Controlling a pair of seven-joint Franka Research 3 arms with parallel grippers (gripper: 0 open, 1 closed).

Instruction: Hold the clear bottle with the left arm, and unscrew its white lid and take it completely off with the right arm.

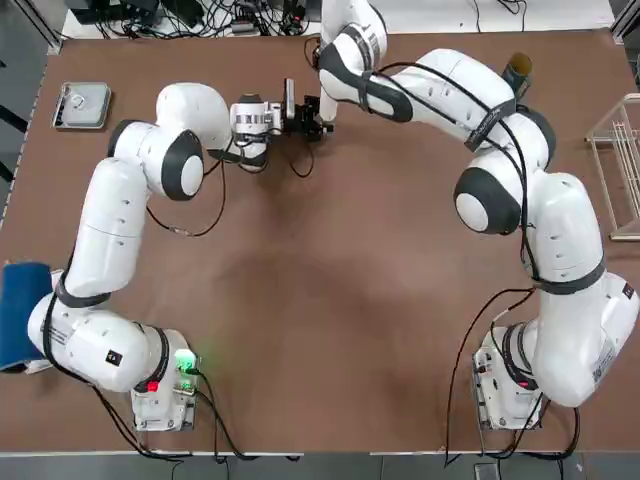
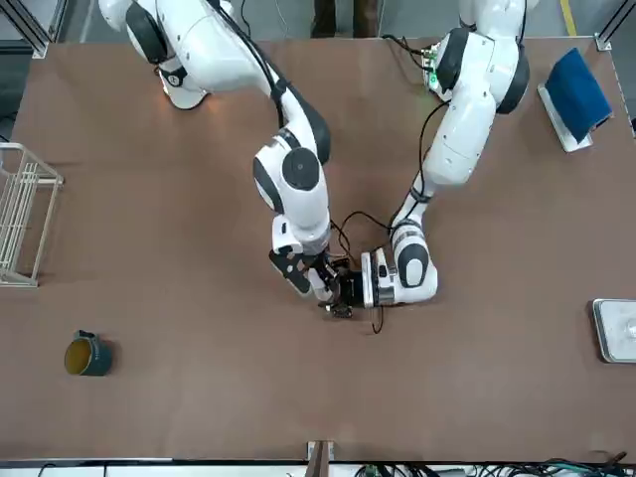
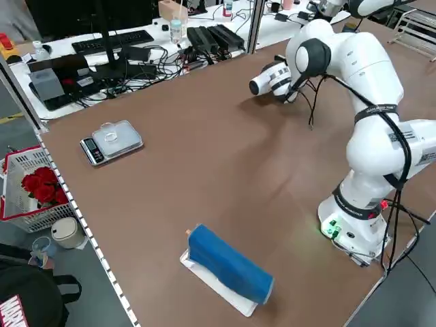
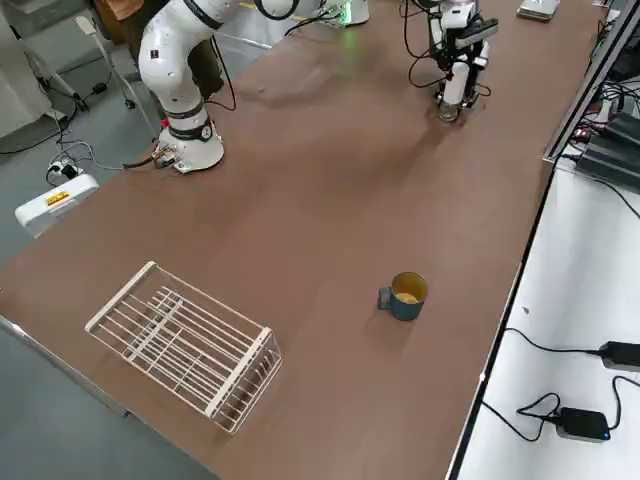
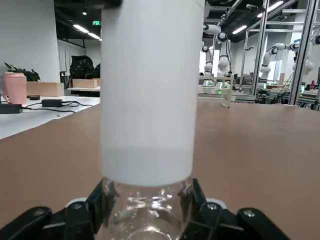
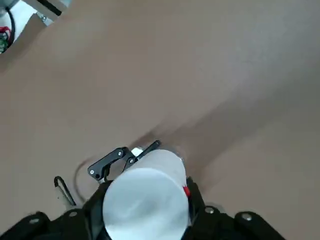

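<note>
The clear bottle (image 5: 146,216) is held in the air, between the two wrists. My left gripper (image 5: 147,210) is shut on its glass body, with a black finger (image 5: 95,206) pressed against each side. The white lid (image 5: 149,90) rises as a tall opaque cylinder over the bottle's neck. From above, my right gripper (image 6: 145,207) is shut on the white lid (image 6: 144,197), whose rounded top faces its camera. In the top view the left gripper (image 1: 303,114) and right gripper (image 1: 326,112) meet, and the bottle is hidden between them.
A teal mug (image 2: 87,355) stands alone near the far edge on the robot's right, with a white wire rack (image 2: 20,214) beyond it. A small scale (image 1: 82,105) lies at the far left. A blue roll on a white base (image 3: 228,266) sits at the left edge.
</note>
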